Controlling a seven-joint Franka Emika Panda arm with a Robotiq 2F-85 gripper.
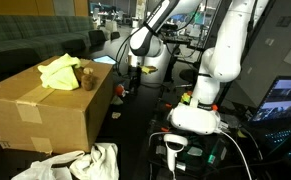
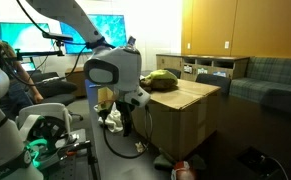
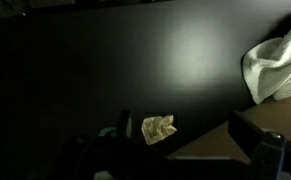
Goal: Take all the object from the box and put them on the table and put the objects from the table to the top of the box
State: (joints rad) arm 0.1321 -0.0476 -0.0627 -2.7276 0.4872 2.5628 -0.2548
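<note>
The brown box (image 1: 40,108) (image 2: 190,100) carries a yellow cloth (image 1: 60,70) (image 2: 163,76) and a small brown toy (image 1: 87,78) on its top. My gripper (image 1: 133,68) (image 2: 128,103) hangs beside the box's far end, low over the dark table (image 3: 105,60). In the wrist view the gripper (image 3: 181,132) stands open, its dark fingers wide apart and nothing between them. A small crumpled tan item (image 3: 158,128) lies on the table just beyond the fingers. A white cloth (image 3: 280,55) lies at the right. A brown edge (image 3: 200,152) shows under the jaws.
A white cloth (image 1: 85,163) lies in a heap at the box's near corner. Small coloured items (image 1: 120,90) sit by the box's end. My own base (image 1: 197,115) and monitors (image 1: 283,100) stand close by. Sofas (image 2: 270,75) line the back.
</note>
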